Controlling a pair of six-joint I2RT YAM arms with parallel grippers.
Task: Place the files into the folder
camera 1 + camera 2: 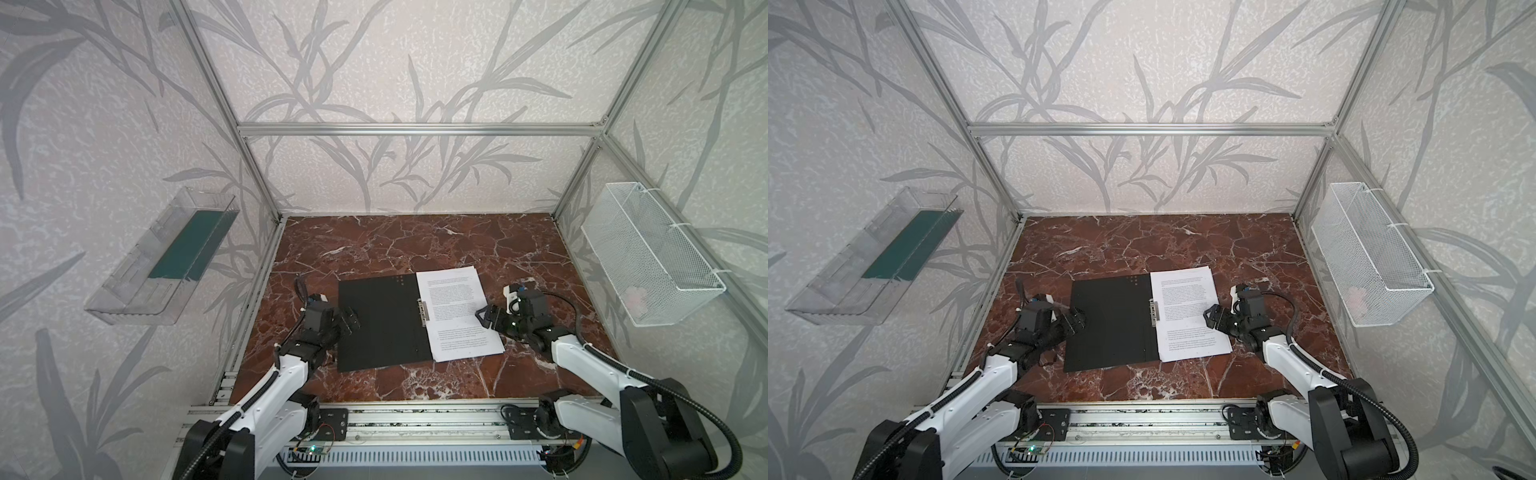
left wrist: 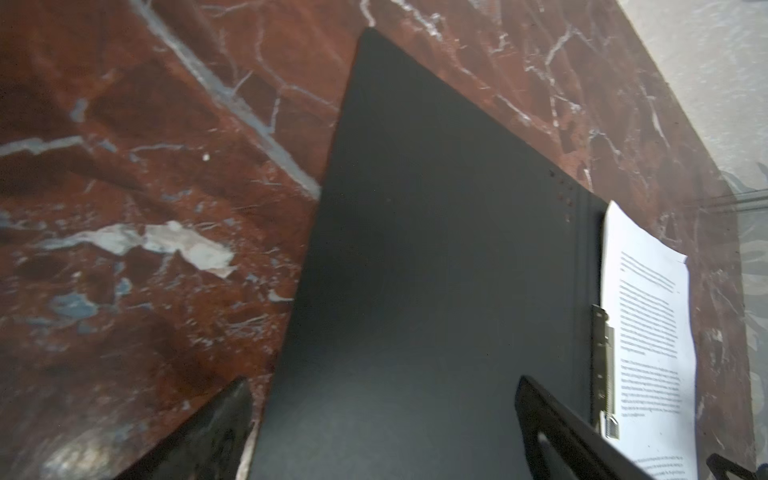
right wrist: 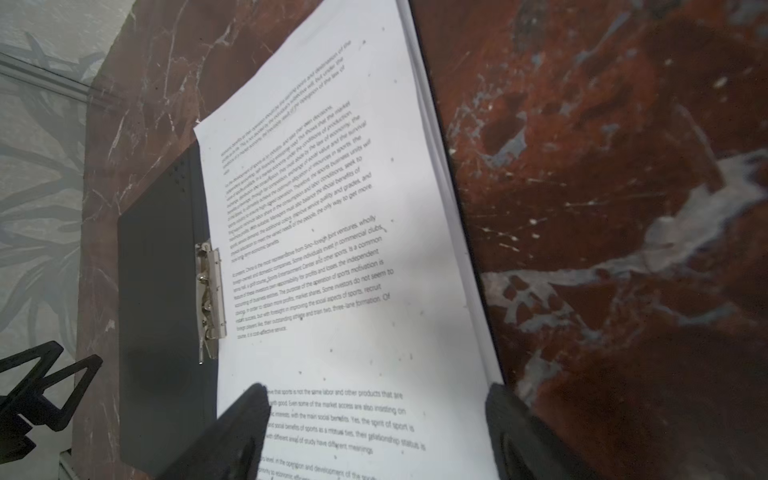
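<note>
Red marble table [image 1: 374, 249] carries your folder [image 1: 382, 324] opened flat, apparently about to be closed over the files [image 1: 453, 299] lying on its leaf beside the clip [image 1: 423, 309]; left end effector [image 1: 353, 319] wide at the cover edge, right end effector [image 1: 483, 316] wide above the sheets, both empty.

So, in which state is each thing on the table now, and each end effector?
folder: open, lying flat, black inside up.
papers: stacked on the folder's right half.
clip: at the papers' edge; clamped or not, unclear.
left end effector: open, empty, over the folder's left edge.
right end effector: open, empty, above the papers.
</note>
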